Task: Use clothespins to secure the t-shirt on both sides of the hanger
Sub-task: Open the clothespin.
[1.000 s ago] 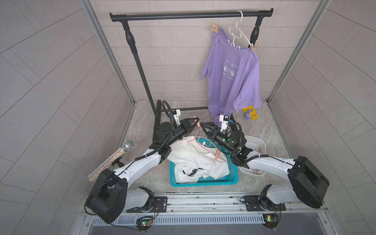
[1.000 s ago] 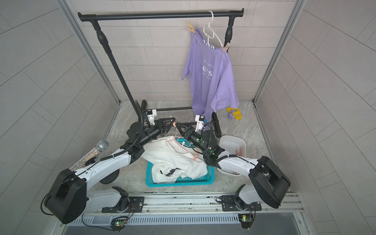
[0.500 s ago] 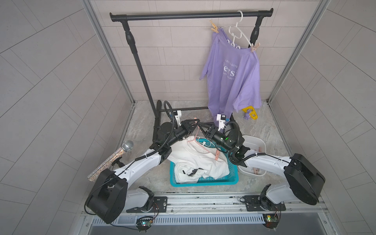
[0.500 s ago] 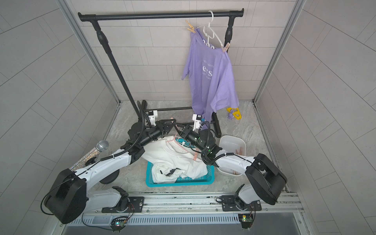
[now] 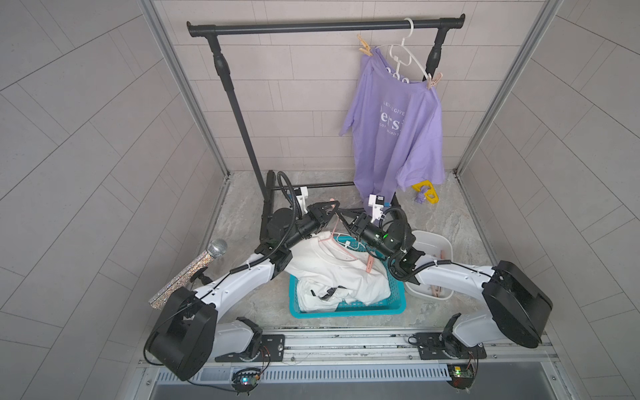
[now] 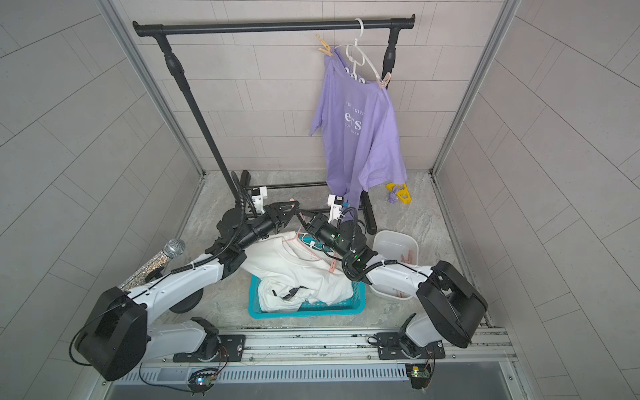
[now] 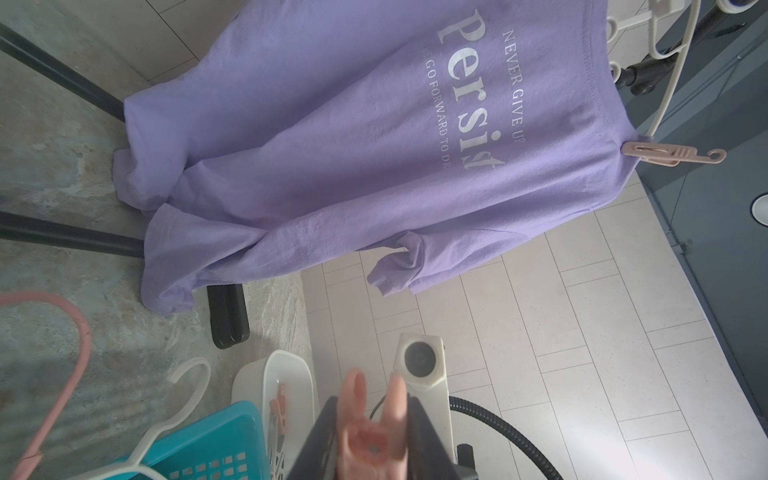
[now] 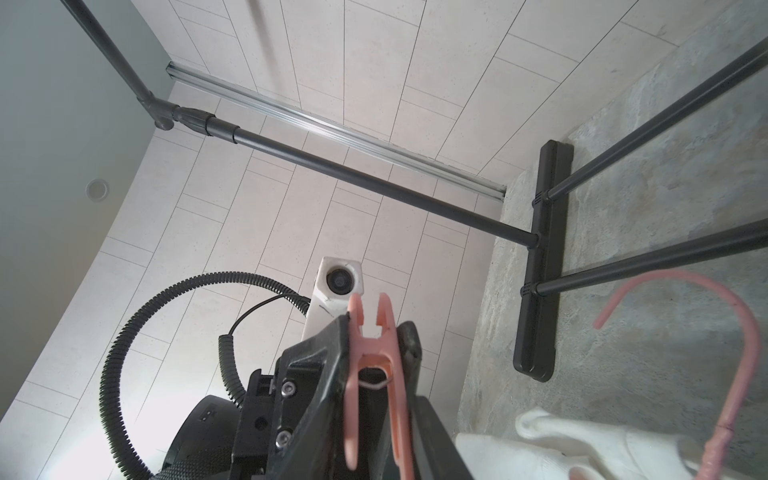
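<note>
In both top views the two arms are meeting tip to tip at the centre of the frame, above the far edge of a teal basket [image 5: 346, 310]. The left tool [image 7: 372, 402] is clamping a salmon-pink clothespin [image 7: 370, 442]. In the left wrist view its two prongs are pointing away from the camera, toward the right arm. The right tool [image 8: 377, 323] is gripping the same clothespin. In the right wrist view its black fingers [image 8: 320, 374] are pressing against both outer sides near the wire spring, and the notched tips are standing slightly apart.

A white t-shirt [image 5: 332, 277] is lying crumpled over the basket, at lower centre of the top views, with a pink hanger [image 7: 83, 340] running through its neck. A second clothespin [image 5: 369, 266] is lying at the right-hand end of the shirt; whether it is pinching fabric cannot be told.

A white tub [image 5: 429, 242] is standing on the tabletop [image 5: 460, 214] just right of the basket and is holding spare clothespins [image 5: 437, 291].

At upper right a purple t-shirt [image 5: 398, 138] is hanging from a white hanger [image 5: 402, 44] on the black rack [image 5: 311, 26]. A peach clothespin [image 5: 364, 46] is sitting at its left shoulder and a pink clothespin [image 5: 434, 79] at its right shoulder.
</note>
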### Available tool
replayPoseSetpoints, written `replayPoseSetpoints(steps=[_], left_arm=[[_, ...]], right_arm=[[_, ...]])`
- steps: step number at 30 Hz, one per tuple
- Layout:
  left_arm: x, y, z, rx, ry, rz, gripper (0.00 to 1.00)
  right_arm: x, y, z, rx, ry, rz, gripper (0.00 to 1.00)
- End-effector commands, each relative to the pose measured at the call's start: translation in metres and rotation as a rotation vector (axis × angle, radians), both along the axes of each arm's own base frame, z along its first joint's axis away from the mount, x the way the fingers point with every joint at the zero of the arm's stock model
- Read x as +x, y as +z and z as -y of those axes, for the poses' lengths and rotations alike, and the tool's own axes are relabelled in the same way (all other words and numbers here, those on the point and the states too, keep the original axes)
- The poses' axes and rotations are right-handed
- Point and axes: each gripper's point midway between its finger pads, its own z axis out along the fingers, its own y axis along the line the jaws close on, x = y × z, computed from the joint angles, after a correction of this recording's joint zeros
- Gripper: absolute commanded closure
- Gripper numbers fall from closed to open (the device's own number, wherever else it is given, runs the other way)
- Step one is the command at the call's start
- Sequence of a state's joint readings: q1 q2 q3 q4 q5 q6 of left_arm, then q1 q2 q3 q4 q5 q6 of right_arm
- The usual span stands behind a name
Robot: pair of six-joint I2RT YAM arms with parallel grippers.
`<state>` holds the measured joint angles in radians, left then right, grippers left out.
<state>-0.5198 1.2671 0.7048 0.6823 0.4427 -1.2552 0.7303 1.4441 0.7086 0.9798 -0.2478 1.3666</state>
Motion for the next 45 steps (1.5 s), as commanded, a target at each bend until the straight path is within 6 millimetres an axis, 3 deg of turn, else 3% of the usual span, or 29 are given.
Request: replayPoseSetpoints(steps=[1,8,22,27,36,45], left_arm=[[-0.002,-0.005,0.005,0.024,-0.019,0.022,0.79],[-0.004,-0.011,0.008,0.028,-0.03,0.011,0.79],[-0.006,-0.014,0.007,0.08,-0.031,0.024,0.49],[-0.003,-0.013,-0.006,0.144,0.013,0.044,0.41],[0.003,-0.017,-0.03,0.294,-0.023,0.03,0.38],[0.005,-0.037,-0.03,0.521,-0.157,0.023,0.38]], right_arm=[[-0.006,0.017,-0.004,0.048,0.029,0.034,0.67],[-0.005,0.021,-0.004,0.051,0.024,0.045,0.69],[-0.006,0.015,0.002,0.017,0.013,0.036,0.89],[-0.003,0.003,0.011,-0.029,0.002,0.009,0.93],[-0.002,-0.021,0.038,-0.167,0.003,-0.043,0.97],[-0.009,-0.04,0.07,-0.373,0.053,-0.077,1.0]])
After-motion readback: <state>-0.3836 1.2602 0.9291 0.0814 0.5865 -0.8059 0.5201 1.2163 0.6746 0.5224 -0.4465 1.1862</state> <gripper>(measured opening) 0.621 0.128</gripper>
